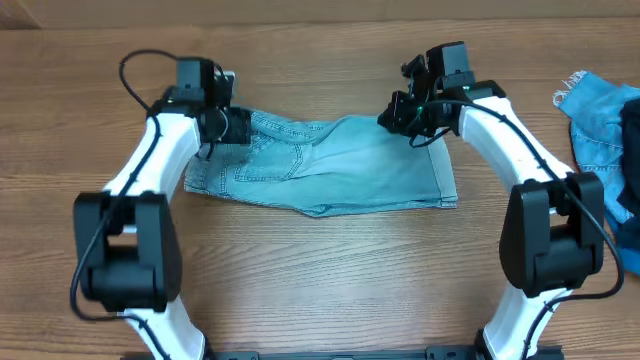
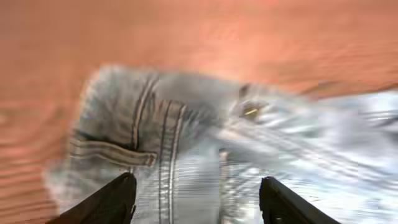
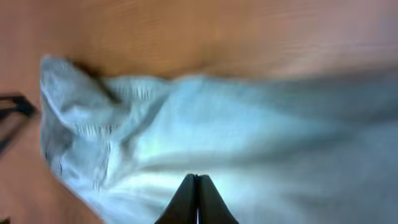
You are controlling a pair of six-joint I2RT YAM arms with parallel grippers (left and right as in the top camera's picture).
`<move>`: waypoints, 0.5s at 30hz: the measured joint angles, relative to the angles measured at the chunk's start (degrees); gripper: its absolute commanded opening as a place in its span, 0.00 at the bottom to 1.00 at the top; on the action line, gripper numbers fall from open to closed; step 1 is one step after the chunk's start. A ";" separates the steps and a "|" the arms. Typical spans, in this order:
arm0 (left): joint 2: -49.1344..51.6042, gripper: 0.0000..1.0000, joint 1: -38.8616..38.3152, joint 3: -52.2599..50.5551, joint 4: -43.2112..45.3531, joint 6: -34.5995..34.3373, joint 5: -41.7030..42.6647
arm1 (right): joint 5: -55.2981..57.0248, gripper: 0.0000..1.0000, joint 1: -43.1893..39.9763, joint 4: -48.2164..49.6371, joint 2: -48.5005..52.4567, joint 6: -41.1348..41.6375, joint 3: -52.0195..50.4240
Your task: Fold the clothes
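One pale light-blue denim jeans [image 1: 330,165] at centre; one medium-blue frayed denim garment [image 1: 597,112] at three o'clock. Two grippers: left gripper [image 2: 196,190] spread, right gripper [image 3: 198,186] pressed together.

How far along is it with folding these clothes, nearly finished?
Partly done, it seems. The pale jeans already lie doubled into a short bundle on the table. In hand: the left gripper is open over the waistband end, and the right gripper is shut over the other end. Left: probably another fold, and the darker blue garment at the table's edge lies unfolded.
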 measured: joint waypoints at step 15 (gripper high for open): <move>-1.95 0.63 -10.56 1.11 -0.90 11.54 -0.15 | 0.59 0.04 11.54 0.44 6.19 10.12 -6.03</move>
